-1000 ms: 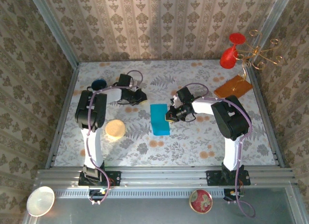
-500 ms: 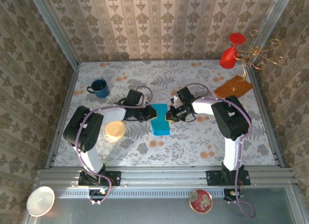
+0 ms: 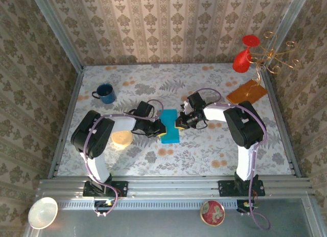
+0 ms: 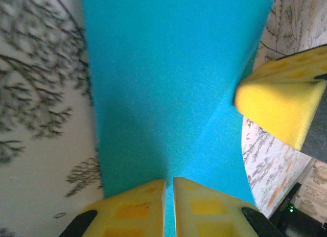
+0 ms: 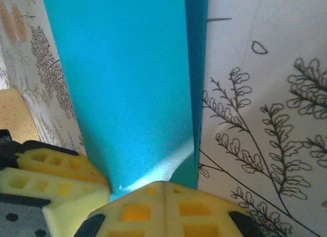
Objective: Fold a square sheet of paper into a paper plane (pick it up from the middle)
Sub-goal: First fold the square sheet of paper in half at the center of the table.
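Black-and-white arms point(image 3: 95, 137) trail lilac cables point(image 3: 204, 89); gripper pads point(image 4: 135, 206) yellow.

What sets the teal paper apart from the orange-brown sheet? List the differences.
Colour: the teal paper is blue-green; the orange-brown sheet is rust. Shape: the teal paper is folded narrow; the orange-brown sheet lies unfolded and wider. Place: the teal paper sits mid-table, pinched by the right end effector; the orange-brown sheet lies at the far right, unheld. Both are plain sheets.

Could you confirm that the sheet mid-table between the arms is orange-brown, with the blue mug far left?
Not quite: the mid-table sheet is teal-blue, as the top external view shows; the orange-brown sheet lies far right. The blue mug is far left.
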